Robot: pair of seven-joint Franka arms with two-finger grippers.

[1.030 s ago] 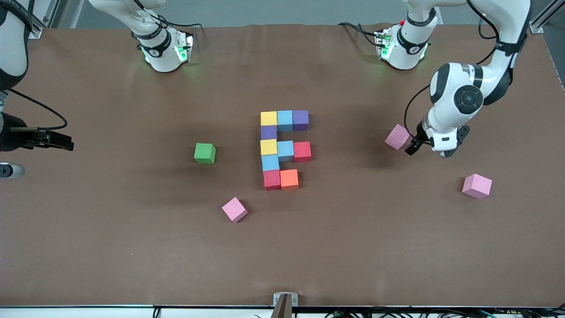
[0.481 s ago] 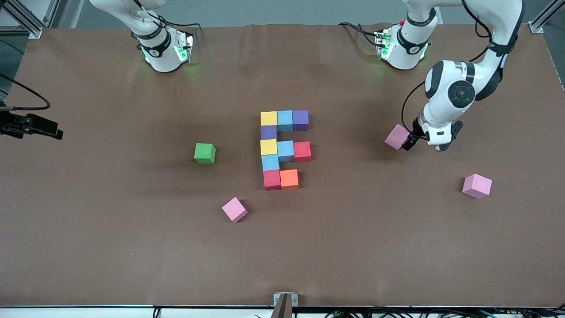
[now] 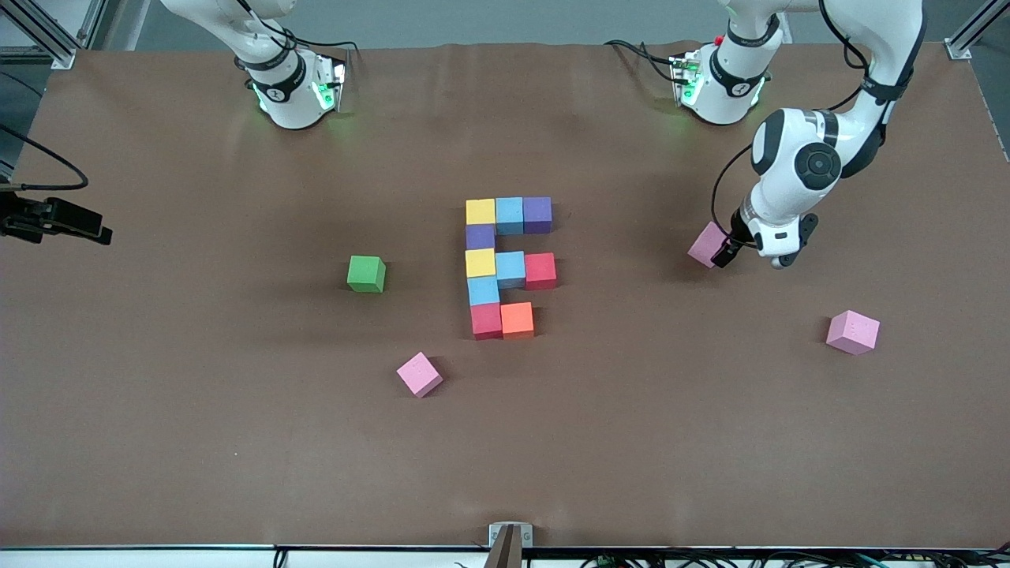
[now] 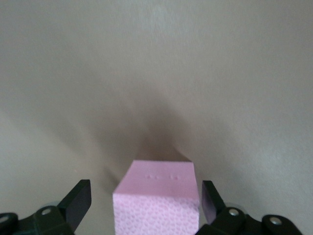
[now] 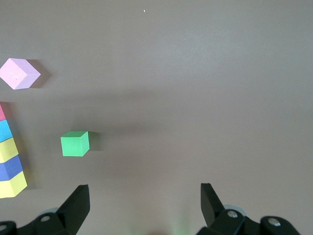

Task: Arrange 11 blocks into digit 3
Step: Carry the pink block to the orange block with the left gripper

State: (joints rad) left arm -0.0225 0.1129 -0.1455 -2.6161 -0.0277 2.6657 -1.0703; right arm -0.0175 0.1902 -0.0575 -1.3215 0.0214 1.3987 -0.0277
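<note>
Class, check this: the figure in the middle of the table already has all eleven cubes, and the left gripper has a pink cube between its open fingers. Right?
Not quite. The front view shows the figure has ten cubes; the place beside its orange cube is unfilled. The rest holds: the left gripper has a pink cube between its open fingers.

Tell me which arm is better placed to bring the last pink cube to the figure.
Left. The left gripper stands open around a pink cube on the table, one finger at each side. The right gripper is open, high over bare table.
</note>
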